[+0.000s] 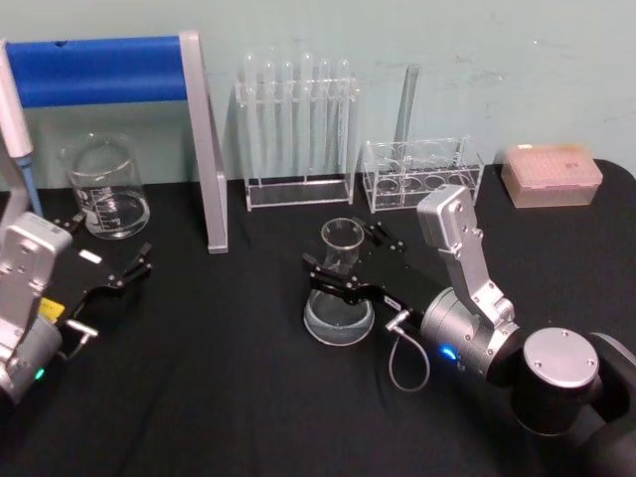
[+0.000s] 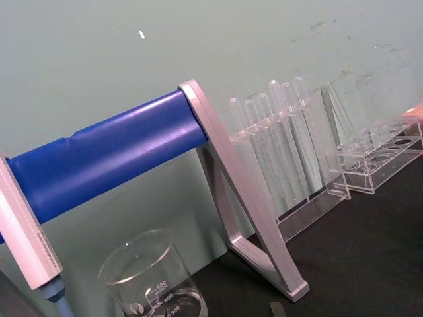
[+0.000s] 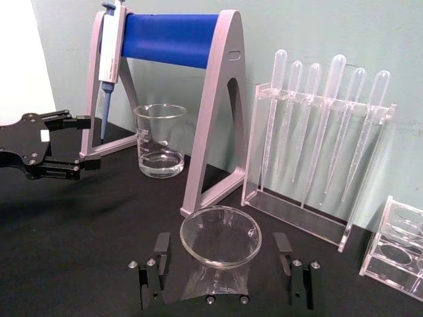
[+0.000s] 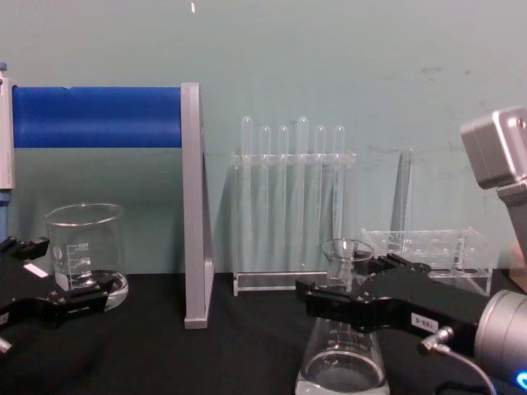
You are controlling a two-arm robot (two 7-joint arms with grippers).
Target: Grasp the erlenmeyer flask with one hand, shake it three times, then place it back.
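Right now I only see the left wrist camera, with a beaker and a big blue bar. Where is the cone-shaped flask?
Observer: The erlenmeyer flask stands upright on the black table, about in the middle.
Operator: Is a gripper holding it?
Observer: The right gripper is at its neck with one finger on each side, open and not squeezing it yet.
Operator: What about my left gripper?
Observer: The left gripper is open and empty, just in front of the beaker.
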